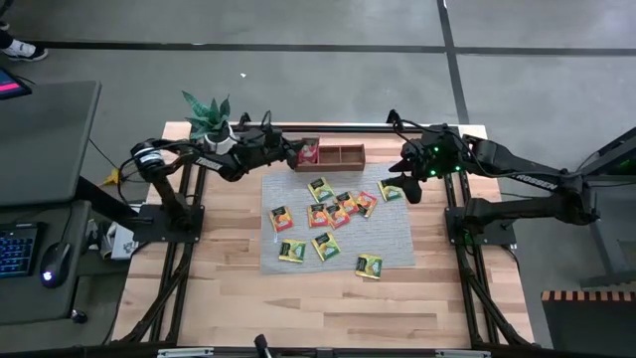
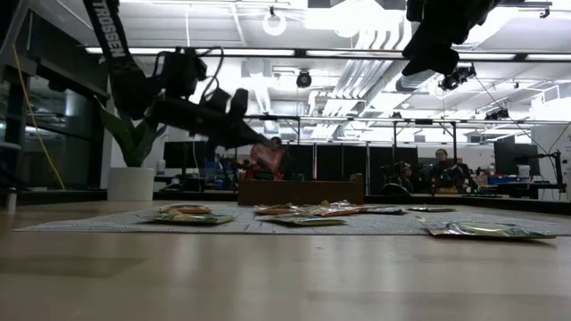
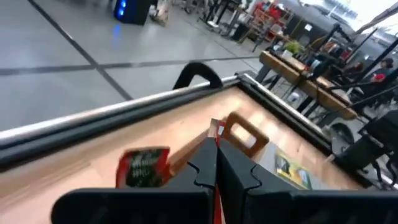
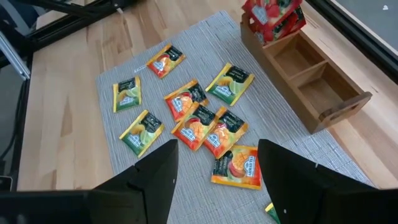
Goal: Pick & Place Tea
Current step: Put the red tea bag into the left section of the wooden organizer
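Several tea sachets (image 1: 323, 214) lie flat on the grey woven mat (image 1: 397, 249); they also show in the right wrist view (image 4: 199, 121). The wooden tray (image 1: 343, 154) stands at the mat's far edge, with red sachets (image 4: 273, 15) sticking up out of its left compartment. My left gripper (image 1: 296, 152) is at the tray's left end, above that compartment, shut on a red sachet (image 2: 266, 159). My right gripper (image 1: 410, 187) hangs open and empty above the mat's far right corner, over a green and yellow sachet (image 4: 236, 167). My left gripper pinches a red sachet between its two shut fingers. The sachet shows edge-on as a thin red strip (image 3: 216, 132) at the fingertips. The fingers come slanting down from the table's left. In the low view the sachet reaches down to the tray's top edge.
A potted plant (image 1: 209, 117) stands at the table's far left corner, behind my left arm. Another red sachet (image 3: 144, 167) shows blurred beside my left fingers. Bare wood lies on the table's near half (image 1: 318, 308). The tray's middle and right compartments (image 4: 311, 74) hold nothing.
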You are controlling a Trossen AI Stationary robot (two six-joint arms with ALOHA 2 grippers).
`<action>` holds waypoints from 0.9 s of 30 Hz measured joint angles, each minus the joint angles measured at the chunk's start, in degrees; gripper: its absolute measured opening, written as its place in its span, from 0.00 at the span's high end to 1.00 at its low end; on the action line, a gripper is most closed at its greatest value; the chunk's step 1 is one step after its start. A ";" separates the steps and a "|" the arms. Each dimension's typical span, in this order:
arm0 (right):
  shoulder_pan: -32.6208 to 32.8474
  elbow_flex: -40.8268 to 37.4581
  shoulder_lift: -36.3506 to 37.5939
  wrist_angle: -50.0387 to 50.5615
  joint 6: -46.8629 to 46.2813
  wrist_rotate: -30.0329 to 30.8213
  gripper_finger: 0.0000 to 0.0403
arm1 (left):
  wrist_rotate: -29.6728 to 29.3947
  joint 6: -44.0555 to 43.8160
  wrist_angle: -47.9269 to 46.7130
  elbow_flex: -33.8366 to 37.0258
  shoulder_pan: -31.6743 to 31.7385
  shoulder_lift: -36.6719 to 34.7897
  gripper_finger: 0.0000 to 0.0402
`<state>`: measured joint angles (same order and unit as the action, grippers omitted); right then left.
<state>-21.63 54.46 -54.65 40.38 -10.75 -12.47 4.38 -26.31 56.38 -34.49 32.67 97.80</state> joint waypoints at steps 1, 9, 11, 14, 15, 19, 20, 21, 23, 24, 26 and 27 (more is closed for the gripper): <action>0.00 0.00 0.00 0.00 -0.23 0.01 0.46 | 0.03 -0.06 0.65 -0.02 -0.02 0.24 1.00; 0.02 0.00 -0.02 0.00 -0.79 0.05 0.47 | -1.74 -1.50 1.05 -0.15 -0.01 2.37 1.00; 0.02 0.00 -0.02 0.02 -0.73 0.07 0.47 | -2.27 -1.62 0.39 -0.15 0.00 2.45 1.00; 0.02 0.00 -0.02 0.02 -0.77 0.07 0.47 | -3.04 -1.62 0.47 -0.15 0.00 2.45 1.00; 0.02 0.00 -0.02 0.02 -0.76 0.07 0.46 | -3.08 -1.62 0.37 -0.15 0.00 2.45 1.00; 0.02 0.00 -0.02 0.02 -0.76 0.07 0.46 | -3.97 -1.65 -0.98 -0.15 0.00 2.45 1.00; 0.02 0.00 -0.02 0.02 -0.76 0.07 0.46 | -4.29 -1.84 -1.47 -0.15 0.00 2.45 1.00; 0.02 0.00 -0.02 0.02 -0.76 0.07 0.46 | -4.72 -2.06 -1.71 -0.15 0.00 2.45 1.00; 0.02 0.00 -0.02 0.02 -0.74 0.07 0.46 | -5.00 -2.31 -1.84 -0.15 0.00 2.45 1.00; 0.02 0.00 -0.02 0.02 -0.63 0.07 0.46 | -4.99 -2.38 -1.99 -0.15 0.00 2.45 1.00; 0.02 0.00 -0.02 0.02 -0.60 0.08 0.46 | -5.11 -2.38 -2.10 -0.15 0.00 2.45 1.00; 0.02 0.00 -0.02 0.02 -0.62 0.07 0.46 | -5.31 -2.38 -2.10 -0.17 0.00 2.45 1.00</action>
<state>-21.61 54.46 -54.68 40.40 -11.37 -12.40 -0.93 -28.69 54.29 -34.65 32.67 100.25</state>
